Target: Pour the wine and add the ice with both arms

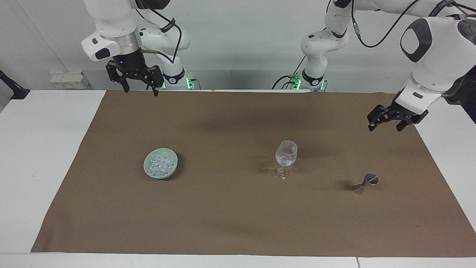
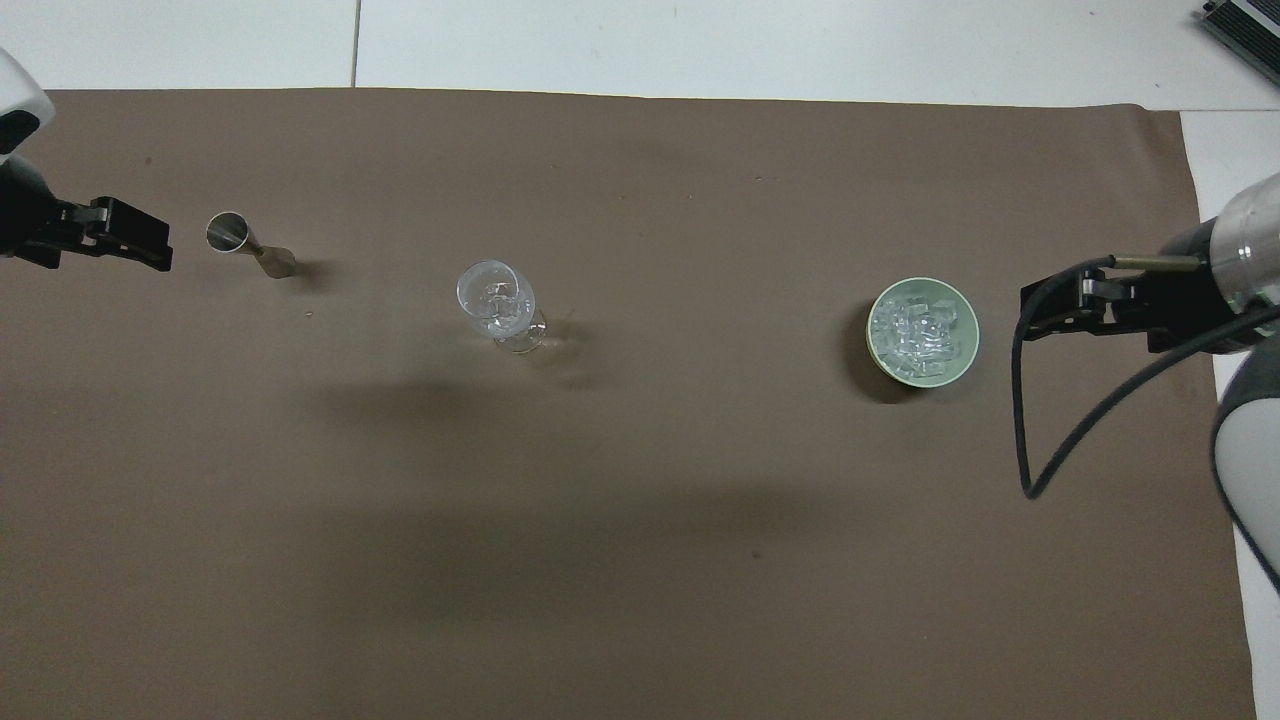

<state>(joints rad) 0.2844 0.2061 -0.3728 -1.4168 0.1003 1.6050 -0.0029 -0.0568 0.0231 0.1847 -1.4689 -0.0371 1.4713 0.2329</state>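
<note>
Both empty: right gripper (image 1: 137, 86) spread above cloth's right side, left gripper (image 1: 386, 121) spread near steel jigger (image 1: 366, 182). Clear ice cubes (image 1: 160, 164) in pale green bowl (image 1: 173, 166) and stemmed glass (image 1: 286, 153). Best kept clear of the glass, tipping easily.

Overhead: left arm (image 2: 20, 215) and right arm (image 2: 1225, 300) cut off at frame edges. Stemmed glass (image 1: 286, 157) contents too small to tell: ice or liquid.
</note>
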